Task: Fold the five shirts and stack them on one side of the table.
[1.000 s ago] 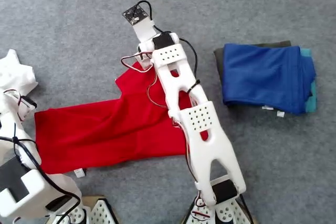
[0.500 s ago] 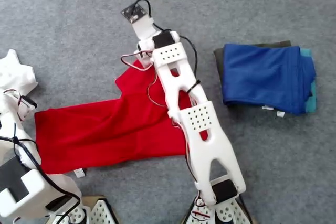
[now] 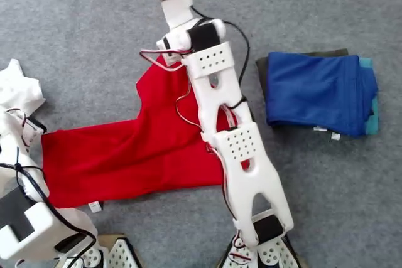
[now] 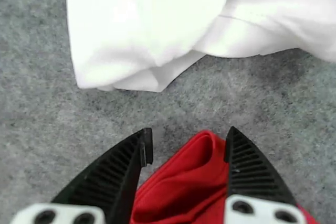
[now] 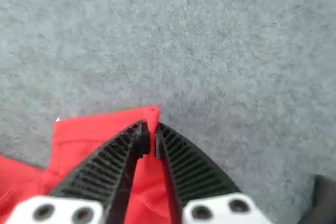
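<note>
The right gripper [image 5: 149, 129], clamped on a corner of the red shirt [image 3: 125, 155], holds it drawn toward the far edge of the table [image 3: 75, 23], probably to spread it for folding, while the left gripper [image 4: 186, 145], jaws apart around the opposite end near the crumpled white shirt [image 4: 157, 24], seems poised to anchor it.

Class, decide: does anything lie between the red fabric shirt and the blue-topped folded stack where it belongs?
The right arm does. Beneath it, only bare grey felt separates the red fabric shirt from the blue-topped folded stack; the right gripper pinches the shirt's corner.
</note>
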{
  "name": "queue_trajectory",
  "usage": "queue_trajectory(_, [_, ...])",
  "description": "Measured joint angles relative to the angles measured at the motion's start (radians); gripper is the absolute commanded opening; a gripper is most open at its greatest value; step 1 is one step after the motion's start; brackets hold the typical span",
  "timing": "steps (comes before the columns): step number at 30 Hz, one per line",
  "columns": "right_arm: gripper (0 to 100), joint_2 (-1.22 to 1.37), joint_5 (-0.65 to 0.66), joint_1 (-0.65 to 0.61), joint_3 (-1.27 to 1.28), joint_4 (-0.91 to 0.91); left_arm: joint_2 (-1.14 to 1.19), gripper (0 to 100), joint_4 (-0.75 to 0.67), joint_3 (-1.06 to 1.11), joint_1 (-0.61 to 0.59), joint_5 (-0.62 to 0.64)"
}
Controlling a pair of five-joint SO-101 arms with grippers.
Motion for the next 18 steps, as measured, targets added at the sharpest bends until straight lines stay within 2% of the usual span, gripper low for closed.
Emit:
queue_trajectory(5, [1.3, -0.124, 0.000, 0.002, 0.003, 0.038, 0.000, 24, 0.167, -0.153, 0.015, 0.000])
queue_trajectory(10, [1.3, -0.166, 0.000, 0.032, 0.109, 0.040, 0.029, 24, 0.384, -0.339, 0.147, 0.000])
queue_trajectory(14, [1.3, -0.166, 0.000, 0.063, 0.192, 0.041, 0.100, 24, 0.430, -0.402, 0.245, 0.068])
queue_trajectory(18, [1.3, -0.163, 0.000, 0.078, 0.207, 0.041, 0.224, 24, 0.430, -0.459, 0.255, 0.144])
